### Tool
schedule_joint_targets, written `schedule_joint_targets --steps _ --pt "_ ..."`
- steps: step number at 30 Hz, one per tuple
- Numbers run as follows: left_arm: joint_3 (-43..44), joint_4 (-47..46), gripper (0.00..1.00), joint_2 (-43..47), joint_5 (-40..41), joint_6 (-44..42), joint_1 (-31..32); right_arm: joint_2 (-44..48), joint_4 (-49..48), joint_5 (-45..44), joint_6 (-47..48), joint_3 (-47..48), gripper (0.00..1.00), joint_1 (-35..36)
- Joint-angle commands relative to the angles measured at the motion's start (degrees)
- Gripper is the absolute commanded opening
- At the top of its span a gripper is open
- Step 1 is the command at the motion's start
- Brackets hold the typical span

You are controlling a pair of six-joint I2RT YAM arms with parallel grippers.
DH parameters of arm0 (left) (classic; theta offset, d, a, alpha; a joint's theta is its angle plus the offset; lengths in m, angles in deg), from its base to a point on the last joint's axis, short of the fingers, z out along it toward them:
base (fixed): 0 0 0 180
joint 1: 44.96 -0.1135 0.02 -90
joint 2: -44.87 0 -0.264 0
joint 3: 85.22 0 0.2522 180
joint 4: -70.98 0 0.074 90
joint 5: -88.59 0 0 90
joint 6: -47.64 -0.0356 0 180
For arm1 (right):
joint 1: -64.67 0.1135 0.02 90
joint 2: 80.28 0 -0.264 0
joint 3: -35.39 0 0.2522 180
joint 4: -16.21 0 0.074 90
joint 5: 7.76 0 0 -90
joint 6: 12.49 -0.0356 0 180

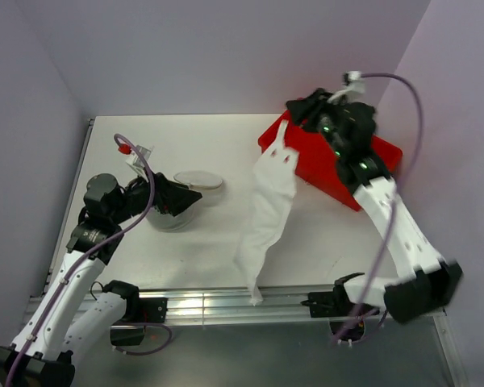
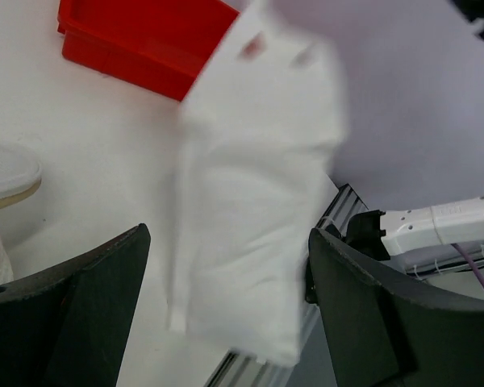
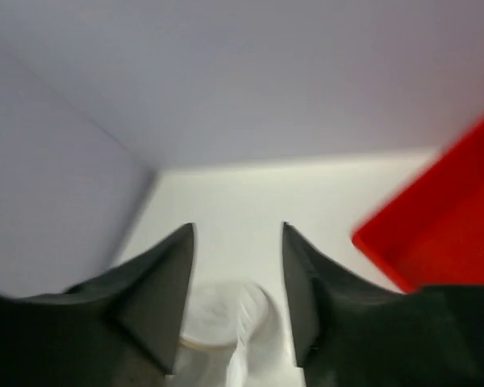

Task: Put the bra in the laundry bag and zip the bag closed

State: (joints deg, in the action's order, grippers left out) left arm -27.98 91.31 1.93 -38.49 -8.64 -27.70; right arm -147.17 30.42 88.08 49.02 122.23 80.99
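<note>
The right gripper [image 3: 238, 234] is up high over the far right side of the table [image 1: 202, 145]. Its two dark fingers [image 3: 165, 282] are apart, with a clear gap between them. Nothing is pinched between them. The picture from this wrist is blurry. Low down in the gap there is something white and round, but it is too fuzzy to tell what it is.

Just under this gripper is the red tray [image 1: 310, 161]. It sits at the far right of the table, turned at a slant.

The bra [image 1: 266, 210] is next to the tray. It looks like a long white cloth, stretched out and blurry. Its top end is close to the tray's left corner and near the right gripper. I cannot tell if the top still touches the gripper. Its bottom end is over the metal rail [image 1: 210, 305] at the near edge of the table. The bra is not in the bag.

The laundry bag [image 1: 181, 211] is well to the left of the bra. It sits on the table with its round flap [image 1: 198, 181] lifted open.

The left gripper [image 2: 227, 238] is right beside the bag. Its fingers [image 2: 89, 298] are spread wide and hold nothing.
</note>
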Motion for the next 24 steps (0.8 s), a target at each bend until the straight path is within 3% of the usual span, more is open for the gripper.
schedule_joint_targets --steps 1,5,9,13,15,19,21,24 --pt "-0.77 -2.44 0.86 -1.97 2.01 2.84 0.67 -11.93 7.89 -0.48 2.12 0.92 0.58 0.47" --pt "-0.51 -2.44 0.85 -6.09 9.71 3.90 6.27 -10.63 4.49 -4.07 3.00 -1.96 0.78 1.43" --pt "2.21 -0.43 0.82 -12.24 22.54 2.68 16.12 -4.50 4.21 -8.91 4.23 -7.32 0.78 5.12" --pt "5.03 5.11 0.74 -19.63 33.46 0.83 23.69 3.25 0.44 -9.53 2.05 -19.35 0.71 9.69" --pt "4.60 5.47 0.72 -23.76 35.14 1.00 25.37 8.06 -0.18 -9.19 0.46 -26.47 0.59 10.49" --pt "-0.22 3.81 0.68 -28.95 32.96 1.53 25.72 15.02 -1.07 -8.05 -1.48 -36.31 0.40 11.89" --pt "-2.25 1.79 0.70 -29.48 32.51 1.71 25.72 18.71 -0.89 -6.91 -1.74 -38.70 0.40 12.16" --pt "-5.60 -4.44 0.75 -30.71 25.15 1.70 25.63 22.06 -0.89 -4.81 -2.71 -43.01 0.40 12.34"
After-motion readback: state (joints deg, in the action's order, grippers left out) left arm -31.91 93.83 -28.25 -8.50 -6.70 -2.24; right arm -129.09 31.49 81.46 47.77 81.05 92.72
